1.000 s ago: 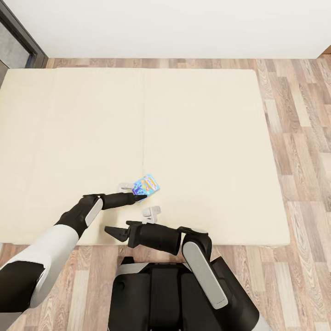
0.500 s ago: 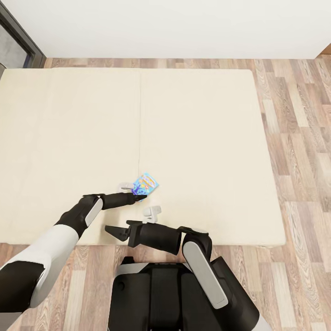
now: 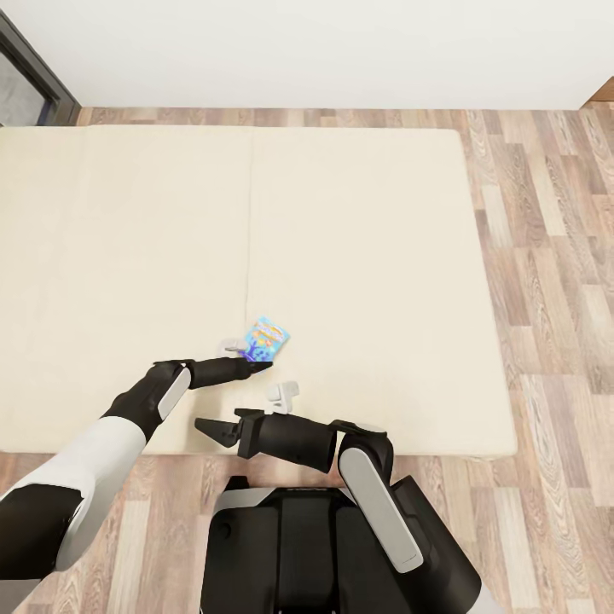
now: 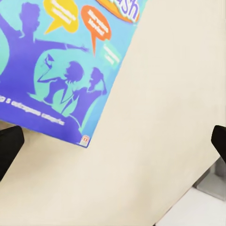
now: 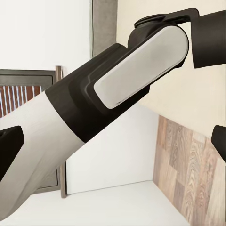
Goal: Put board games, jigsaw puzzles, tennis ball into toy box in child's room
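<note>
Approach to small blue printed board game box [image 3: 266, 338] on beige mattress bed [image 3: 384, 256].
Left gripper [image 3: 256, 365] spread wide beside box, ready to straddle it; right gripper [image 3: 207, 429] unclenched, idle.

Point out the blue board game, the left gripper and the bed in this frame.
blue board game [image 3: 267, 338]: head view, middle of its printed lid.
left gripper [image 3: 256, 365]: head view, between the fingertips, at the game's near edge.
bed [image 3: 367, 256]: head view, bare beige mattress right of the seam.

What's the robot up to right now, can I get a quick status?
Left gripper open at the blue board game on the bed, not gripping. Right gripper open, empty. Nothing in the way.
</note>
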Controlling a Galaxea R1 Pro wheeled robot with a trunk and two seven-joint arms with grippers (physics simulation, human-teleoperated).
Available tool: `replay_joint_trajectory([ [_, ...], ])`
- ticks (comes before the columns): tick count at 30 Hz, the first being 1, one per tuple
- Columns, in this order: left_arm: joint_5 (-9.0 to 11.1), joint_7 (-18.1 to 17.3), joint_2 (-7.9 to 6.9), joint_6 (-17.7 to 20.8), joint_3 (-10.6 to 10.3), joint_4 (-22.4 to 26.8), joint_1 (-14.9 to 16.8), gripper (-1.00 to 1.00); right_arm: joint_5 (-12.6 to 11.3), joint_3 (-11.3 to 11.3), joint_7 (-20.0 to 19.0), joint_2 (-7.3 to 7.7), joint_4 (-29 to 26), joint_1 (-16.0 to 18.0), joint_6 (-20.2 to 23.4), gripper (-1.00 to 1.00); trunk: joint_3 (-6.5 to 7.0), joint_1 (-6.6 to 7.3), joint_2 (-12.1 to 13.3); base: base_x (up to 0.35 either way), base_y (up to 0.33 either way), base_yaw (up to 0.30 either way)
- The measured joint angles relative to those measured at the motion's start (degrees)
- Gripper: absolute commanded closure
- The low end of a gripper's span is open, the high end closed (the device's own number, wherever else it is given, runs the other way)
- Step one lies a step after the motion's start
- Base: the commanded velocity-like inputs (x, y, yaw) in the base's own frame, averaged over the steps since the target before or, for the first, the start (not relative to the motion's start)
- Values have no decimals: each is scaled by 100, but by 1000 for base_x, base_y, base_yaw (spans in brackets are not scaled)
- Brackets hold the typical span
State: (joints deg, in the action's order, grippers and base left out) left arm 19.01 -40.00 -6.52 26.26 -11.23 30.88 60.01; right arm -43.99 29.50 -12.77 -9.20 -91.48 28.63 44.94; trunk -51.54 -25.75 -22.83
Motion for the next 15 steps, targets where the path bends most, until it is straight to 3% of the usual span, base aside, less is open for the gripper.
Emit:
replay_joint_trajectory([
  [10,-1,0,0,1,1,1,-2,-100,3,-7,-1,1,1,0,-1,-100,0,0,0,0,-78,0],
  [15,1,0,0,0,0,0,-1,-100,3,-9,0,2,0,0,0,-100,0,0,0,0,-167,0],
])
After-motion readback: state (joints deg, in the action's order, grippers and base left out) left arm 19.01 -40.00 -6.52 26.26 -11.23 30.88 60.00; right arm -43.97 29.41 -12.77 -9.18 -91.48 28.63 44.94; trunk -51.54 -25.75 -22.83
